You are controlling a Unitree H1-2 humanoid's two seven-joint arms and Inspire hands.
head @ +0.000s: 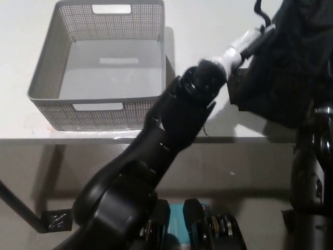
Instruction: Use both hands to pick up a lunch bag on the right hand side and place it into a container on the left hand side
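Lunch bag [291, 67]: black, soft cloth, slumped and creased, at the upper right over the table's [197, 31] right side — it has cleared the surface.
Left hand [244, 44]: white, pressed against the bag's left side; its fingers are hidden, so open or closed cannot be told.
Right hand: not visible; only the black arm shows at the right edge below the bag.
Step in hand: judged to be the two-sided squeeze and lift — keep even pressure from both sides, since limp cloth can sag or slip.
Container [99, 67]: grey basket with mesh walls, cut-out handles and a smooth floor, holding nothing, well apart to the left.
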